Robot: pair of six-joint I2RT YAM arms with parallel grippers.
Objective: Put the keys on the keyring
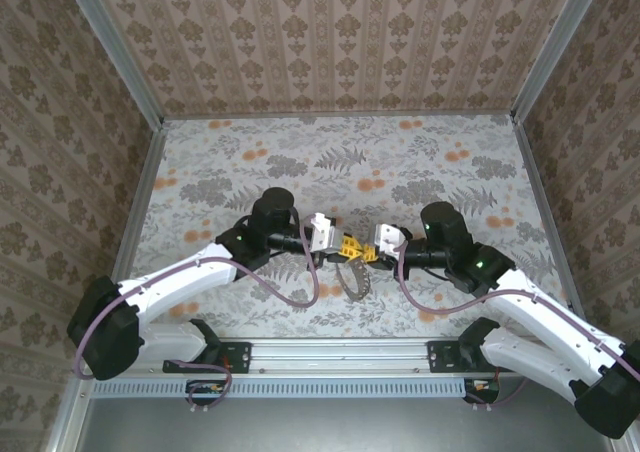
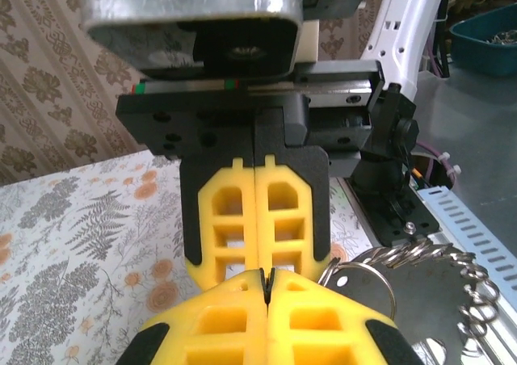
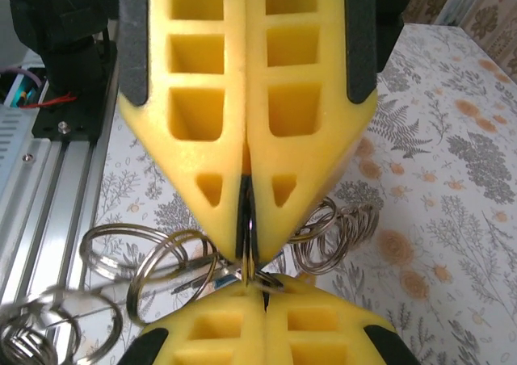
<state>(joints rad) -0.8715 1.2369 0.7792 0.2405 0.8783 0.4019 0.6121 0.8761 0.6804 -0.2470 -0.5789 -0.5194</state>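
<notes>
Left hand (image 3: 246,248): pinching thin keyring (image 1: 355,280) metal, fingers together.
Right hand (image 3: 264,299): pressing shut, tip-to-tip against the left.
Keyring: hanging in a curl beneath both tips, over the counter (image 1: 300,162).

Left hand (image 1: 345,242) and right hand (image 1: 369,252) meet tip to tip over the floral tabletop (image 1: 300,162) — the keyring (image 1: 355,280) curls just beneath them.
</notes>
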